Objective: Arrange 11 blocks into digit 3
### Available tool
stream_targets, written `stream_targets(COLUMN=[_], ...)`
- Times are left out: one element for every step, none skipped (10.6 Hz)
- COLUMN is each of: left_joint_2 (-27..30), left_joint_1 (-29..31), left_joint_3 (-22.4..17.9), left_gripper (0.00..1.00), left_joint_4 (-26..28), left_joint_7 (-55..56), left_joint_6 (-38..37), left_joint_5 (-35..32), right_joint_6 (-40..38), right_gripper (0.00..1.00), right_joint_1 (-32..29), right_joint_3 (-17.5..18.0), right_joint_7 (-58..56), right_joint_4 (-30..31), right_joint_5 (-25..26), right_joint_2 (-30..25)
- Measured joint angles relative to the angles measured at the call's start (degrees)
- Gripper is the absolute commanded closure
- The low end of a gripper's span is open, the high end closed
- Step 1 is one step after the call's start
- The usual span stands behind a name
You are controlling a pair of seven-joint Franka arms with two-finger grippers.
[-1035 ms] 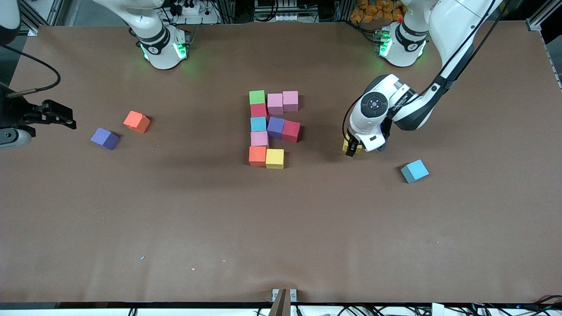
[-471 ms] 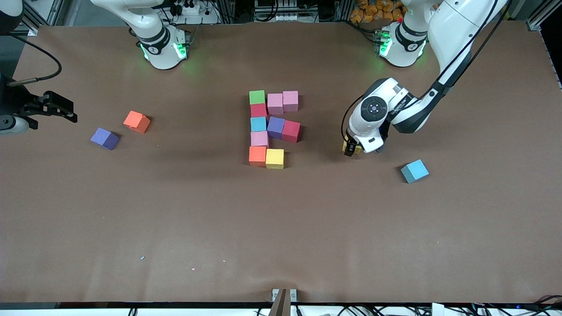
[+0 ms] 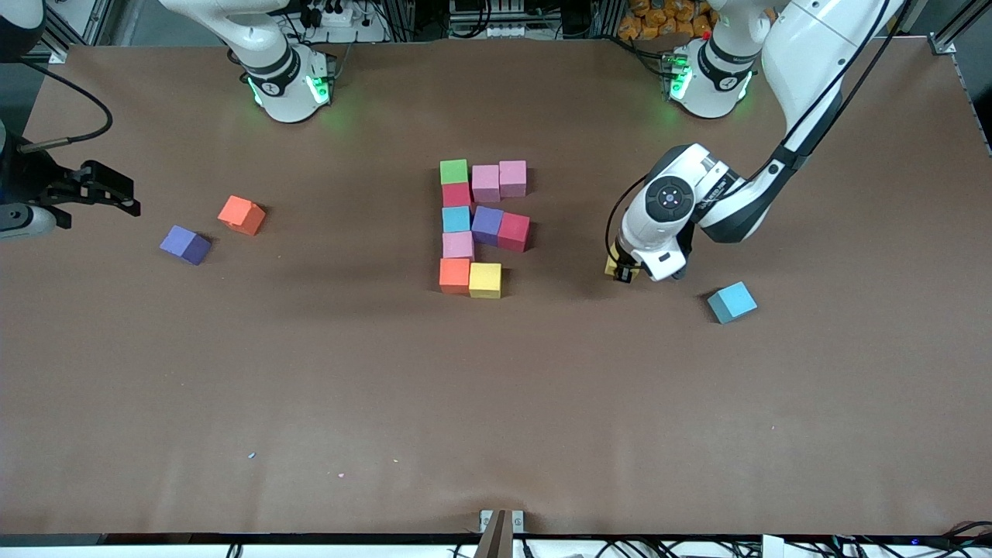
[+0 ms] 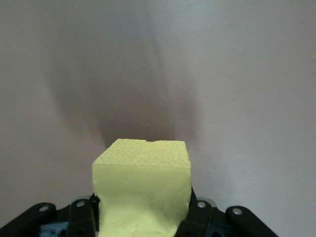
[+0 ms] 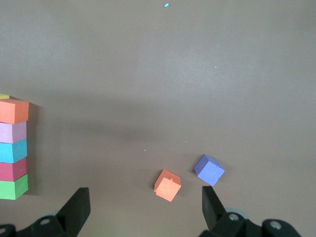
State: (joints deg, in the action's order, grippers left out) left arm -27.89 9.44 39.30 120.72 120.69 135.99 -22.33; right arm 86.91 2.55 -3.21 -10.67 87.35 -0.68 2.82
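1. Foam cubes, ten in all, already sit together at mid-worktop (image 3: 310,372): a column running green block (image 3: 454,171), red, light blue block (image 3: 456,219), pink, orange block (image 3: 455,276), each one nearer to the front camera than the last.
2. Three arms branch from that column toward the left arm's end: two pink blocks (image 3: 499,180) beside the green, a purple and a red block (image 3: 514,232) beside the light blue, and one yellow block (image 3: 485,280) beside the orange.
3. You can judge the figure one short of eleven; the arm nearest the camera has one cube where the others have two, and the middle arm sits slightly skewed.
4. The left pincer (image 3: 625,273) is clamped on a second yellow cube (image 4: 143,192), which shows between its jaws in the left wrist view; it sits low over the worktop, between the figure and a loose light blue cube (image 3: 731,302).
5. The right pincer (image 5: 145,210) waits with jaws apart at the right arm's end, above a loose orange cube (image 3: 242,215) and a loose purple cube (image 3: 185,245).
6. Remaining, by this reading: set the held yellow cube beside the placed yellow one.
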Motion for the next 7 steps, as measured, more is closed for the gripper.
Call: stream_targets(left_joint_2=[-0.65, -2.0, -4.0, -6.4, -8.58, -10.44, -11.85], left_joint_1=[-1.11, -3.01, -5.29, -7.84, -10.54, -14.04, -17.62], left_joint_3=[0.09, 0.13, 0.14, -0.02, -0.83, -2.95, -5.46], left_gripper=[1.0, 1.0, 1.0, 1.0, 1.0, 1.0, 1.0], left_joint_4=[-2.87, -5.64, -8.74, -12.24, -15.74, -19.21, -21.87], left_joint_7=[1.81, 3.83, 6.11, 8.62, 10.88, 12.76, 14.18], left_joint_6=[-0.68, -1.55, -2.53, -3.52, -4.27, -4.91, -5.37], left_joint_5=[0.0, 0.0, 0.0, 0.0, 0.0, 0.0, 0.0], right_joint_6=[0.0, 0.0, 0.0, 0.02, 0.04, 0.06, 0.06], right_gripper=[0.0, 0.0, 0.0, 0.0, 0.0, 0.0, 0.0], right_joint_1=[0.0, 0.0, 0.0, -0.01, -0.01, 0.0, 0.0], right_joint_3=[-0.12, -0.19, -0.21, -0.24, -0.24, -0.24, -0.25], right_joint_7=[0.0, 0.0, 0.0, 0.0, 0.0, 0.0, 0.0], right_joint_4=[0.0, 0.0, 0.0, -0.01, -0.01, -0.03, -0.04], right_joint_5=[0.0, 0.0, 0.0, 0.0, 0.0, -0.02, -0.03], right_joint_2=[0.0, 0.0, 0.0, 0.0, -0.01, -0.01, -0.02])
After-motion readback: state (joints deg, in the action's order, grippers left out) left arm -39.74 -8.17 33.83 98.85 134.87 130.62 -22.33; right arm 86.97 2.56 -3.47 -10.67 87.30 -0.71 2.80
